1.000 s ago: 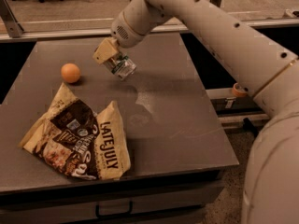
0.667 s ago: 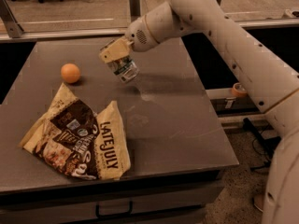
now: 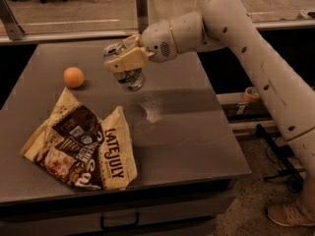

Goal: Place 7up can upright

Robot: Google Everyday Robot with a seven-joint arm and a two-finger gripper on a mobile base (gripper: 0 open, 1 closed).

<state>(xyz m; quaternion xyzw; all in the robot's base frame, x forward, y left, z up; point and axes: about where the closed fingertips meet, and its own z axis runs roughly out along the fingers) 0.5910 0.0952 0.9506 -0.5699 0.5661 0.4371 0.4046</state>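
Note:
My gripper [image 3: 123, 61] is shut on the 7up can [image 3: 129, 76], a silvery can with a white-and-green label. I hold the can nearly upright, slightly tilted, in the air above the middle of the grey table [image 3: 187, 132]. The tan fingers [image 3: 129, 58] cover its upper part, with the can's top showing beside them. The white arm reaches in from the upper right.
An orange ball [image 3: 74, 77] sits on the table to the left of the can. A crumpled Late July snack bag [image 3: 83, 140] lies at the front left. The table's right edge drops off to the floor, where cables lie.
The arm has swung, turning the can from tilted to nearly upright. The ball and bag have not moved.

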